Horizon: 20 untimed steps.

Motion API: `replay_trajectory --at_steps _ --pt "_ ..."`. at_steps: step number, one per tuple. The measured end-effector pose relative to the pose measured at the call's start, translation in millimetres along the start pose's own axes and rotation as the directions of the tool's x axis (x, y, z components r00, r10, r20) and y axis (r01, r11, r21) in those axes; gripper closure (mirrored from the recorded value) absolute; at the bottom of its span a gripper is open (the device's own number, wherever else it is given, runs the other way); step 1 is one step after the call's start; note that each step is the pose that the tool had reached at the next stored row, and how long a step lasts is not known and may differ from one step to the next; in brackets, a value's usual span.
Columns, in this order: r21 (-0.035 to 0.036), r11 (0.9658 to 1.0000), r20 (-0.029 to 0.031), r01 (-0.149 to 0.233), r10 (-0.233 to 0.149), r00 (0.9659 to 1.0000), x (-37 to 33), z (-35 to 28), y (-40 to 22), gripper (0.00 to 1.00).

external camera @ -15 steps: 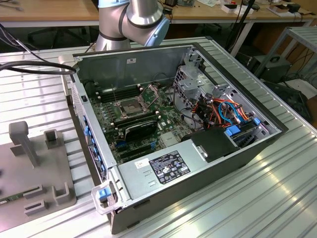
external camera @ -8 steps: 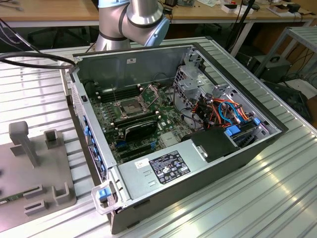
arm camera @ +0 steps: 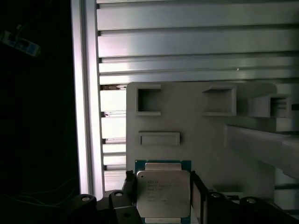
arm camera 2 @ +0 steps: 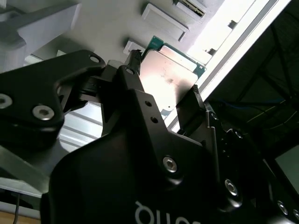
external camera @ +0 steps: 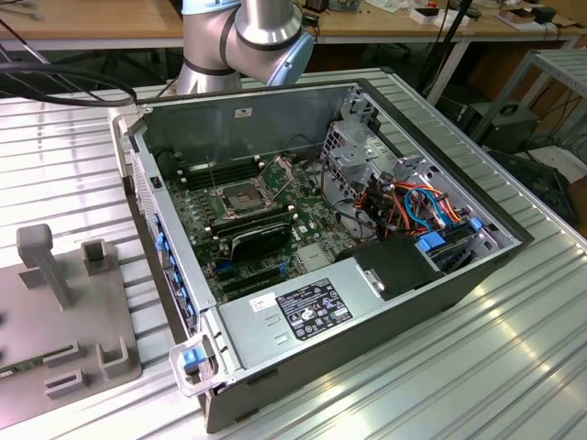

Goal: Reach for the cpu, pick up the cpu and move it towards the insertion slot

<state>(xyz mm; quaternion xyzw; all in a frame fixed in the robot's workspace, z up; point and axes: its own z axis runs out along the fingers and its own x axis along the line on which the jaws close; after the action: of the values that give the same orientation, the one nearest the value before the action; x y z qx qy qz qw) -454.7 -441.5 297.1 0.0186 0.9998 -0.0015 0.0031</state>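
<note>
Hand [arm camera 2: 163,83] clenched on the cpu [arm camera: 163,191], gripping opposite edges, grey fixture plate [arm camera: 187,123] beyond

Ribbed metal table [external camera: 500,367] carries computer case [external camera: 385,341], grey fixture [external camera: 27,321].

The cpu [arm camera: 162,193] has a pale, faintly glossy metal face with a green board edge; the gripper [arm camera 2: 164,80] is matt black with dull metal screws; the tabletop [external camera: 514,367] is ribbed bright aluminium; the fixture [arm camera: 196,140] is smooth matt grey plastic; the insertion slot [external camera: 240,196] has a shiny silver metal frame on the green motherboard [external camera: 204,213].
</note>
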Motion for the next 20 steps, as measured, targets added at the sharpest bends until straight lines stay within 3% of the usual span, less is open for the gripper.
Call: replay_trajectory --at_steps 6,7,11,20 --pt "-0.0001 1.0 0.0 0.0 0.0 1.0 -0.1 -14.5 0.0 0.45" --pt "0.0 1.0 0.0 0.0 0.0 1.0 -0.1 -21.1 -0.1 0.45" --pt "0.0 1.0 0.0 0.0 0.0 1.0 -0.2 -35.6 -0.1 0.45" --pt "0.0 1.0 -0.0001 0.0 0.0 1.0 -0.4 -60.1 -0.2 0.45"
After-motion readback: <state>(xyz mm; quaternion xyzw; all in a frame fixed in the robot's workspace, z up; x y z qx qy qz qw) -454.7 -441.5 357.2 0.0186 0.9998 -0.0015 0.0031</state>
